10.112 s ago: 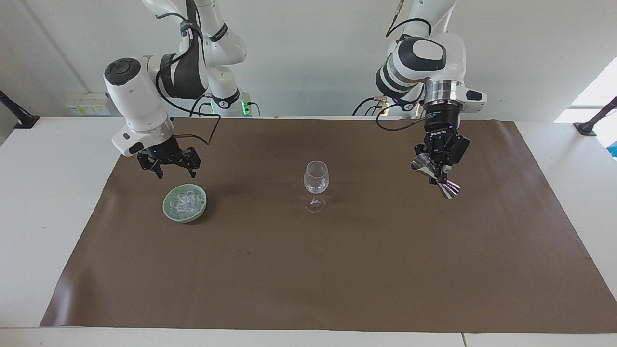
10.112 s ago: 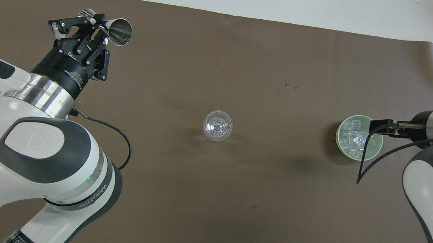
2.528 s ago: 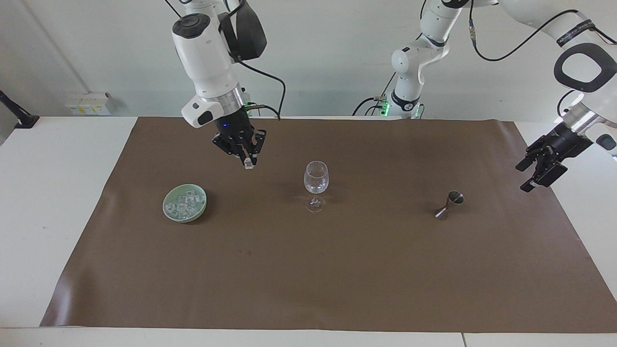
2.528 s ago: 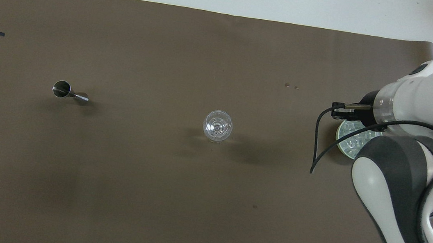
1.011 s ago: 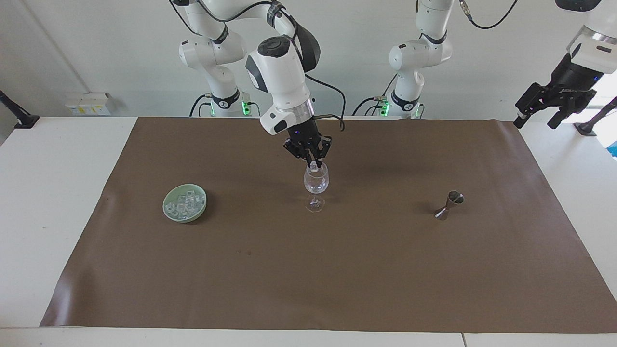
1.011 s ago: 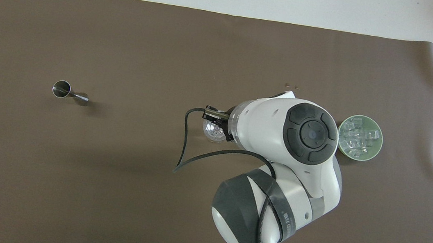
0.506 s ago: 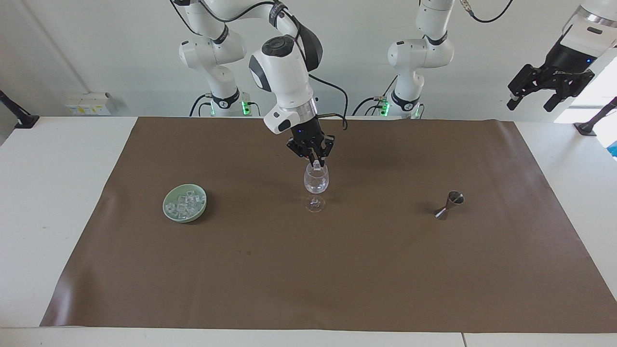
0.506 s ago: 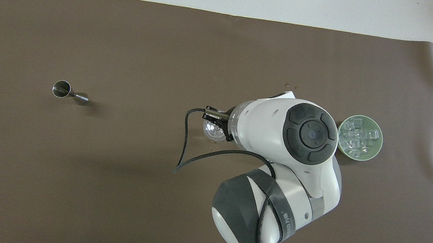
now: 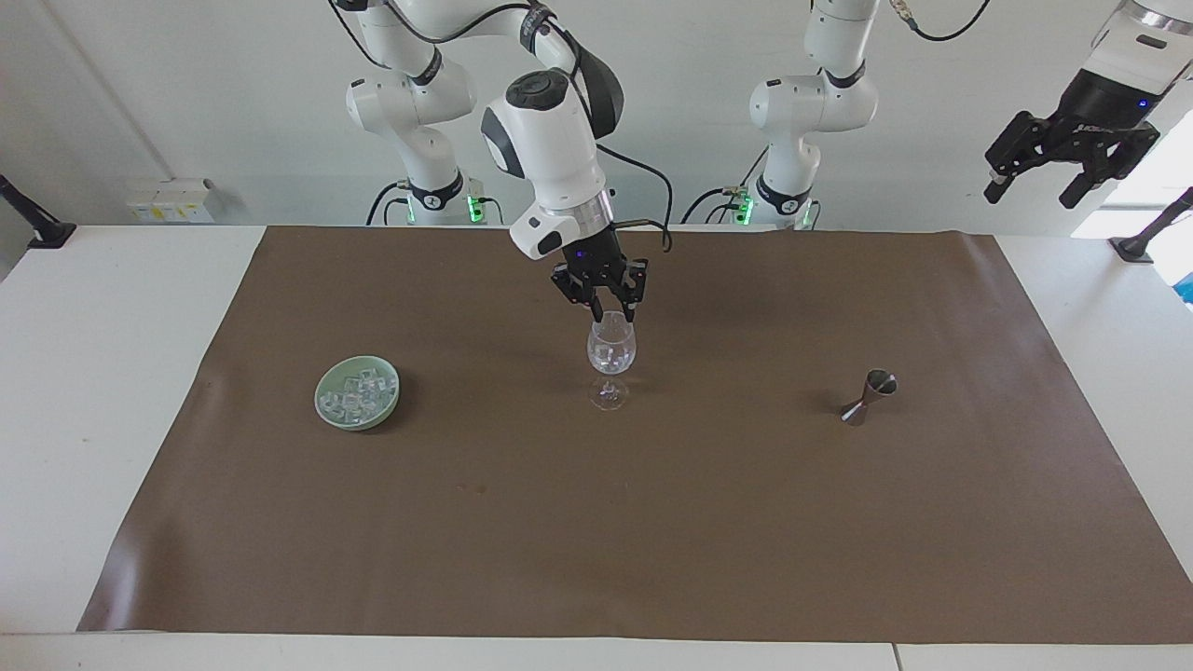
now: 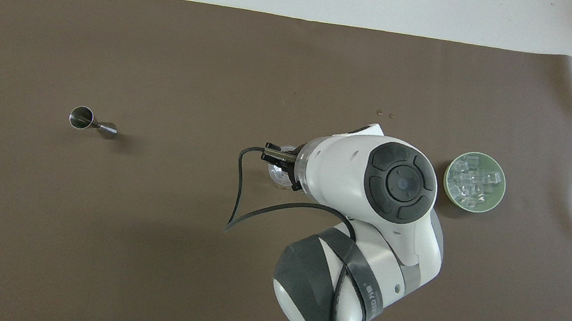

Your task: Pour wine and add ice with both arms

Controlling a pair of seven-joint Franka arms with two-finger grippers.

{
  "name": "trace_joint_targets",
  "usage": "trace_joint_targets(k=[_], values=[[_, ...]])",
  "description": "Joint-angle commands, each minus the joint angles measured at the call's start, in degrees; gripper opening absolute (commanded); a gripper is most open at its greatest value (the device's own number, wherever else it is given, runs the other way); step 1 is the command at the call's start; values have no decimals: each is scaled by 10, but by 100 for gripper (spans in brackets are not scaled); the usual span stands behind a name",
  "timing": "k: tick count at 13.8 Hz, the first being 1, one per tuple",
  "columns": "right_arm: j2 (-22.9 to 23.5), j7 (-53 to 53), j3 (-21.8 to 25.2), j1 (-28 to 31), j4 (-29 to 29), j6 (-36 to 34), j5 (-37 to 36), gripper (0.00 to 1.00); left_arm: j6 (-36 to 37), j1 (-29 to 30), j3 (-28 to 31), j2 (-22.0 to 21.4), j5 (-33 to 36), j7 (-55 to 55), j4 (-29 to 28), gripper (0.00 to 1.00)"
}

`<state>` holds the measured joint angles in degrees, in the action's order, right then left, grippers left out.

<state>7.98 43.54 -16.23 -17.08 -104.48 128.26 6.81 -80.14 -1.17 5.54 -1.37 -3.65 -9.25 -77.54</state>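
Note:
A clear wine glass (image 9: pixel 610 347) stands mid-mat; in the overhead view the right arm hides most of the glass (image 10: pixel 277 177). Just over its rim hangs my right gripper (image 9: pixel 611 312), fingers spread, nothing between them. One ice cube (image 9: pixel 610 355) shows inside the glass bowl. More ice fills a green bowl (image 9: pixel 357 394) (image 10: pixel 474 182) toward the right arm's end. My left gripper (image 9: pixel 1033 191) hangs open and empty, high over the table edge at the left arm's end. Wine is out of view.
A steel jigger (image 9: pixel 868 396) (image 10: pixel 92 123) stands upright on the brown mat (image 9: pixel 596 522) toward the left arm's end. A black cable (image 10: pixel 237 198) loops off the right wrist beside the glass.
The right gripper's fingers have spread over the glass, and the cube they held now sits in the glass bowl. The left gripper has shifted a good way, still raised.

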Motion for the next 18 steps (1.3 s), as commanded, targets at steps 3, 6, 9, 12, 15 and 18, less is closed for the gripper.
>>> trace_joint_targets(k=[3, 6, 9, 12, 15, 18], values=[[-4, 13, 1, -1, 8, -2, -2, 100, -16, -1, -20, -35, 15, 19, -65, 100], [-12, 2, 4, 10, 16, -27, -70, 100, -18, 2, -29, -35, 23, 26, -64, 100], [-44, -42, 8, 48, 16, -63, -87, 100, -12, 20, -60, -34, 33, 54, -65, 100], [-78, -97, 9, 102, 16, -104, -87, 100, -12, 15, -62, -36, 32, 81, -74, 100], [-108, -122, 9, 132, 24, -155, -87, 100, -12, 13, -61, -40, 32, 80, -82, 100], [-109, -129, 20, 151, 80, -248, -87, 100, -15, 16, -62, -47, 32, 78, -96, 100]])
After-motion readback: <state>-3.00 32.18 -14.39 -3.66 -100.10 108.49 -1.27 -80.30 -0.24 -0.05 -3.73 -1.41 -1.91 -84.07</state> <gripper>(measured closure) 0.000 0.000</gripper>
